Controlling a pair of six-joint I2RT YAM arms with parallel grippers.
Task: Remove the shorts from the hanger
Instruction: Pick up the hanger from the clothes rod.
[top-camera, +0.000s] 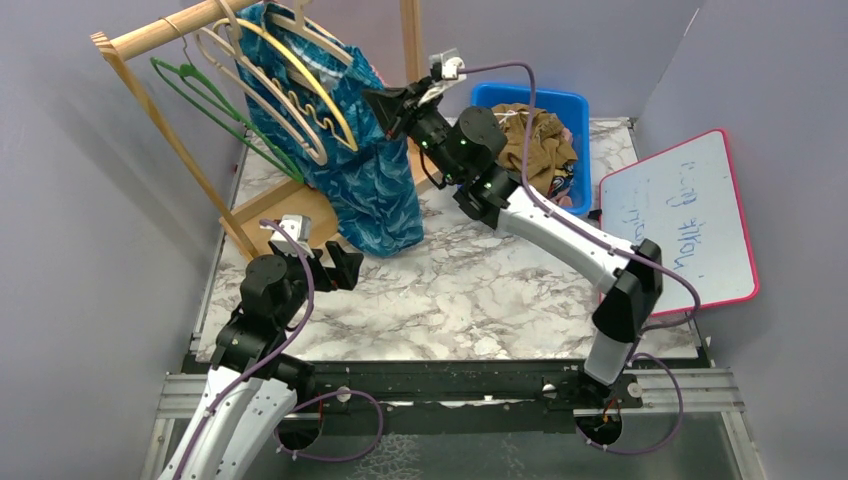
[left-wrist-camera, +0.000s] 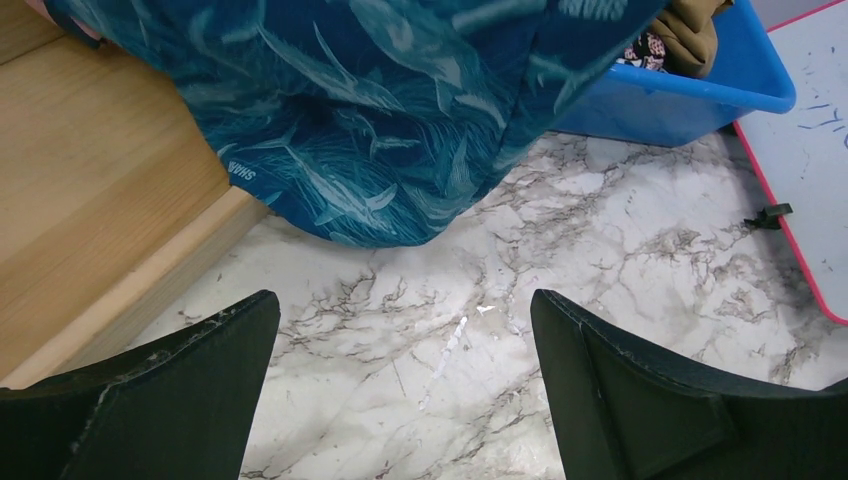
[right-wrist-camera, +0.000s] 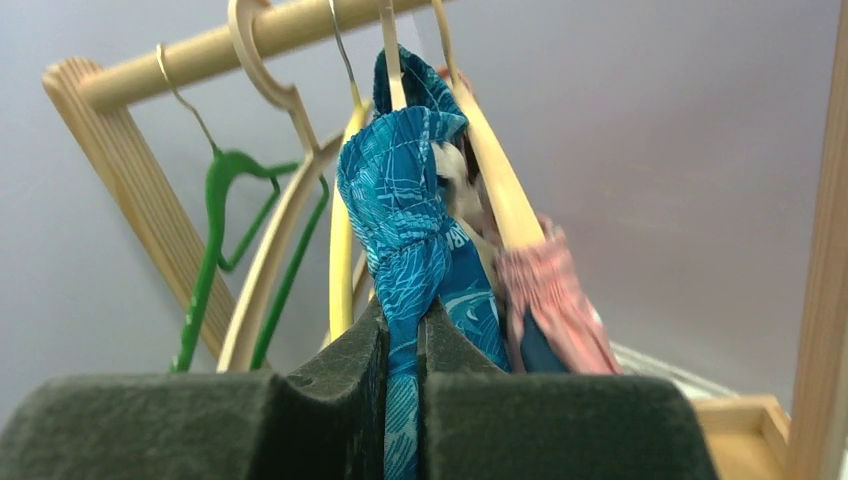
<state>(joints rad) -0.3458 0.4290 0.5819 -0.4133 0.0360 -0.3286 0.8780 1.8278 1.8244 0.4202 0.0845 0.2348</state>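
Note:
Teal patterned shorts (top-camera: 365, 180) hang from a pale wooden hanger (top-camera: 300, 20) on the wooden rack, their hem near the marble table. My right gripper (top-camera: 385, 108) is shut on the shorts' waistband edge; in the right wrist view (right-wrist-camera: 402, 325) the teal fabric (right-wrist-camera: 405, 215) is pinched between the jaws, with a pink waistband (right-wrist-camera: 545, 290) just behind. My left gripper (top-camera: 335, 265) is open and empty, low over the table in front of the shorts' hem (left-wrist-camera: 380, 150). Olive-brown shorts (top-camera: 535, 140) lie in the blue bin (top-camera: 580, 110).
The wooden rack (top-camera: 150, 35) stands at the back left with several empty hangers, one green (top-camera: 215, 105), and a wooden base (left-wrist-camera: 90, 200). A pink-framed whiteboard (top-camera: 685, 215) lies at the right. Grey walls enclose the marble table (top-camera: 480, 290).

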